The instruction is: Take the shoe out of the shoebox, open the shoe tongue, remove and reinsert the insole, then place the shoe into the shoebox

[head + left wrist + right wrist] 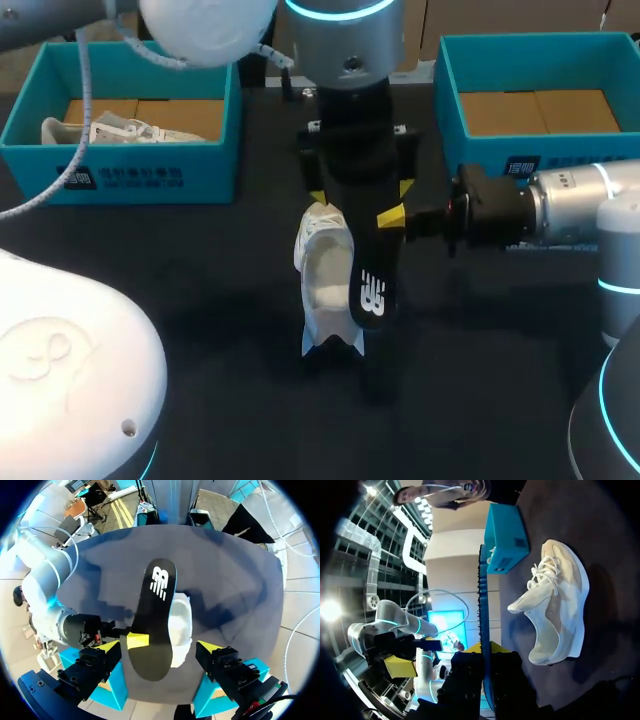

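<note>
At the far left of the desk (230, 260), the left shoebox (120, 150), teal, was seen with a second shoe (100, 130) lying inside. Over the middle, the left tool (159, 649) hung pointed downward, its fingers spread wide and gripping nothing. Beneath it, the white shoe (322, 280) lay on the desk, outside both boxes. Just to its right, the black insole (371, 290) was held up roughly flat, its far end pinched firmly in the right tool (396, 214). The right shoebox (485, 155), also teal, stood empty at the far right.

The insole was judged to be out and due for reinsertion. For this, the tongue would best be held back by the free tool. The insole would then be kept flat, fed front end first and pressed down along its length.

The shoe appeared white to cream, laced and thick-soled. The insole looked thin, with a white logo toward its near end.
</note>
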You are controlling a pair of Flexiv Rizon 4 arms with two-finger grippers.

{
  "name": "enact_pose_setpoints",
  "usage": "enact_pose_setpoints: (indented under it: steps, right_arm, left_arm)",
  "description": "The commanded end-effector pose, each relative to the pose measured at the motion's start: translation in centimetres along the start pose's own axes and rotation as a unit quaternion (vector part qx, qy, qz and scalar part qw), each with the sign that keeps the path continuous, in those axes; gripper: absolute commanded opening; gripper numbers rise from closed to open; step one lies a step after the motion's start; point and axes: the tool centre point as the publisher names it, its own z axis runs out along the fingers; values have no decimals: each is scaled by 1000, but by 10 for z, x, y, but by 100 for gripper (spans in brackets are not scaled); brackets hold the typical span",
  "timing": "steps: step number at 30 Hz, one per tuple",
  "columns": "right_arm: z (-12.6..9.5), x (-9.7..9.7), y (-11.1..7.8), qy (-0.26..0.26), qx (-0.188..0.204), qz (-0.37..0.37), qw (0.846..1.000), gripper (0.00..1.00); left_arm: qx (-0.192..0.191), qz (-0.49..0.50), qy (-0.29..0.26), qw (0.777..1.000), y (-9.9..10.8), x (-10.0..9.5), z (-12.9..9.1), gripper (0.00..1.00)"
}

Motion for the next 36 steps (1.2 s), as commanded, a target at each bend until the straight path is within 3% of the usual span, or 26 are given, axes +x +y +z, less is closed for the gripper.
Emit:
enact_pose_setpoints:
  steps: [1, 14, 18, 23, 36]
  right_arm:
    - [0, 0, 0, -2, 2, 1, 1000, 0]
    - [-1, 1, 1, -4, 7, -1, 1000, 0]
    - [-2, 1, 1, -4, 6, -1, 1000, 0]
    - [-3, 0, 0, -3, 3, -1, 1000, 0]
    - [-5, -2, -4, -3, -4, 4, 1000, 0]
  left_arm:
    - [-1, -1, 8, 1000, 0, -1, 0, 100]
    - [6, -7, -8, 1000, 0, -1, 2, 100]
    - [16, -14, -120, 993, 0, 8, -3, 100]
    - [11, -16, -192, 981, 1, 21, -4, 100]
    - [28, -15, -302, 953, -2, 46, -2, 100]
